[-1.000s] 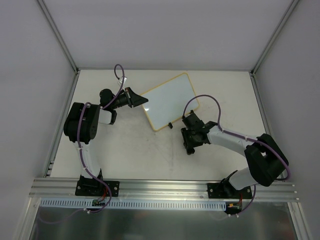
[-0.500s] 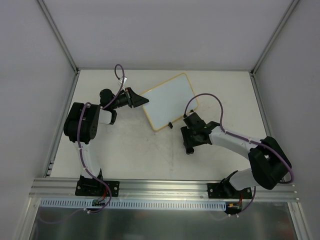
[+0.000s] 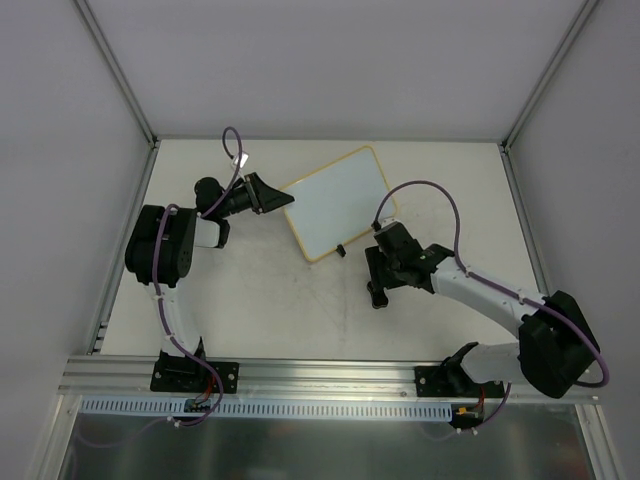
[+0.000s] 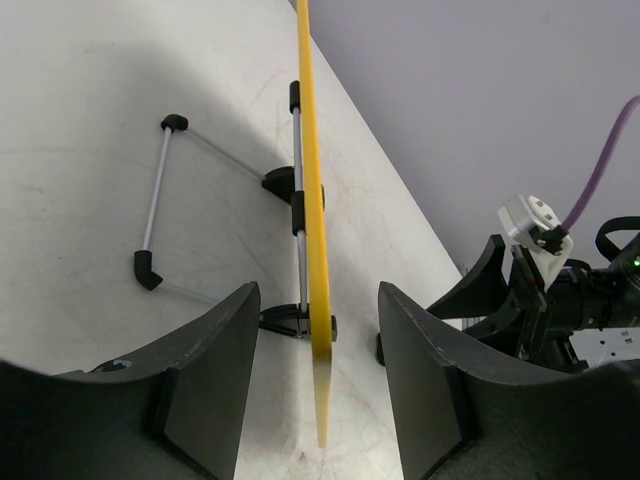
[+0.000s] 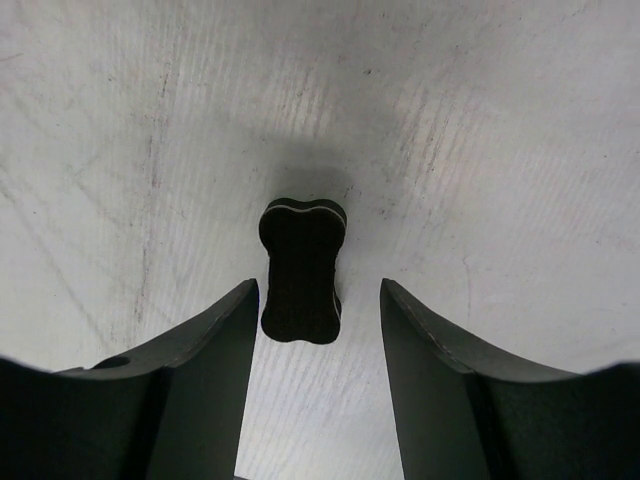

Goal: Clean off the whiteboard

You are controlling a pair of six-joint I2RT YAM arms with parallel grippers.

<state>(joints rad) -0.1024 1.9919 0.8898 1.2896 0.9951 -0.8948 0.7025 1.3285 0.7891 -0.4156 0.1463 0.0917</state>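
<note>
The whiteboard (image 3: 338, 203) has a yellow frame and leans on a wire stand with black clip feet (image 4: 300, 320) at the table's middle back. Its face looks blank from above. My left gripper (image 3: 278, 198) is at the board's left corner. In the left wrist view the board's yellow edge (image 4: 310, 150) runs between the open left gripper (image 4: 318, 295) without touching either finger. A small black eraser (image 5: 302, 260) lies on the table just beyond the tips of the open right gripper (image 5: 318, 290), free of both fingers. From above the eraser (image 3: 377, 298) sits in front of the board, under the right gripper (image 3: 380, 283).
The bent wire leg of the stand (image 4: 160, 200) rests on the table behind the board. Grey walls with aluminium posts (image 3: 120, 70) close in the table on three sides. A rail (image 3: 320, 375) runs along the near edge by the arm bases.
Both grippers have opened. The left one has let go of the board's edge, and the right one has released the eraser onto the table while its elbow swung to the right.
</note>
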